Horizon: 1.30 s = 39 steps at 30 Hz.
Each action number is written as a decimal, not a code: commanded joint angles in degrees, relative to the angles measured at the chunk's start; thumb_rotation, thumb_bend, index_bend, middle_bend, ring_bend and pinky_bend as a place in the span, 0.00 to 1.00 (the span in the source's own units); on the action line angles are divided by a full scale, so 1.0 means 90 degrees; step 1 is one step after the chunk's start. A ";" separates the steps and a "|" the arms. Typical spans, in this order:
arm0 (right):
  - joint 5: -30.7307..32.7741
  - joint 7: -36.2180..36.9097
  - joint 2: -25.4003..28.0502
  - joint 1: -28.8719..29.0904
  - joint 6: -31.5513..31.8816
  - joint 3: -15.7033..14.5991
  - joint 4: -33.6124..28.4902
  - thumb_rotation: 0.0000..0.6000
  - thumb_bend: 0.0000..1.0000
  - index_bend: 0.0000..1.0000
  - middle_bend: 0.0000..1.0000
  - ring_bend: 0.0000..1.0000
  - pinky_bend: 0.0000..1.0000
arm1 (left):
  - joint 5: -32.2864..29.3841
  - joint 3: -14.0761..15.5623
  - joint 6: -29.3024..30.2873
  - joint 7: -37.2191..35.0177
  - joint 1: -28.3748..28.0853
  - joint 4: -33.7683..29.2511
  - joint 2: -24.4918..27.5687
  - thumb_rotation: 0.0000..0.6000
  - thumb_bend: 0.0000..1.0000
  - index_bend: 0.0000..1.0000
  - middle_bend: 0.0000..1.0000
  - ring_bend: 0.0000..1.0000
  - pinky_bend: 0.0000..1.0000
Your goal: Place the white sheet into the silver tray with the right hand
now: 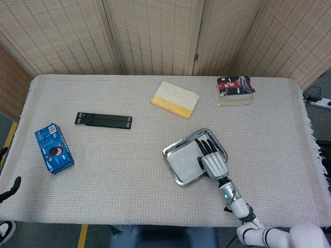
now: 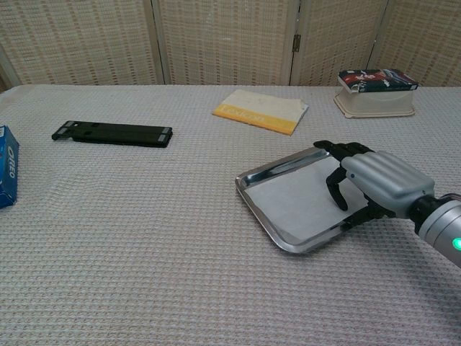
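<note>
On cloth-covered table point(image 1: 129, 155), lower right: sheet point(image 2: 292, 198) flat in tray point(image 2: 248, 184), right hand point(image 2: 374, 184) spread over it, likely settling it.

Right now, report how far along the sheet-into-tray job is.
Done: the white paper sheet lies flat inside the silver metal tray on the table. In hand: the right hand hangs over the tray's right side, fingers extended above the sheet; contact is unclear. Left: draw that hand away.
</note>
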 commanded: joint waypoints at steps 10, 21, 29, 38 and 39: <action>0.0776 -0.0952 0.0599 0.0234 -0.0747 0.0435 -0.1037 1.00 0.46 0.00 0.00 0.00 0.00 | 0.0023 -0.0003 -0.0055 0.0057 -0.0002 -0.0007 -0.0008 1.00 0.43 0.00 0.00 0.00 0.00; 0.2104 -0.2485 0.1520 0.0587 -0.1468 0.0674 -0.2733 1.00 0.27 0.00 0.00 0.00 0.00 | 0.0081 0.0020 -0.0061 0.0107 0.0010 -0.0013 0.0005 1.00 0.43 0.00 0.00 0.00 0.00; 0.2813 -0.3024 0.1831 0.0953 -0.1710 0.0751 -0.3168 1.00 0.27 0.00 0.00 0.00 0.00 | 0.0113 0.0077 -0.0184 0.0135 -0.0012 -0.0015 0.0042 1.00 0.43 0.00 0.00 0.00 0.00; 0.4649 -0.4514 0.2042 0.1795 -0.1888 0.0557 -0.3442 1.00 0.26 0.00 0.00 0.00 0.00 | 0.0134 0.0115 -0.0296 0.0200 -0.0047 0.0004 0.0057 1.00 0.43 0.00 0.00 0.00 0.00; 0.4850 -0.4568 0.2062 0.1904 -0.1994 0.0555 -0.3421 1.00 0.26 0.00 0.00 0.00 0.00 | 0.0208 0.0176 -0.0373 0.0149 -0.0069 -0.0007 0.0092 1.00 0.43 0.00 0.00 0.00 0.00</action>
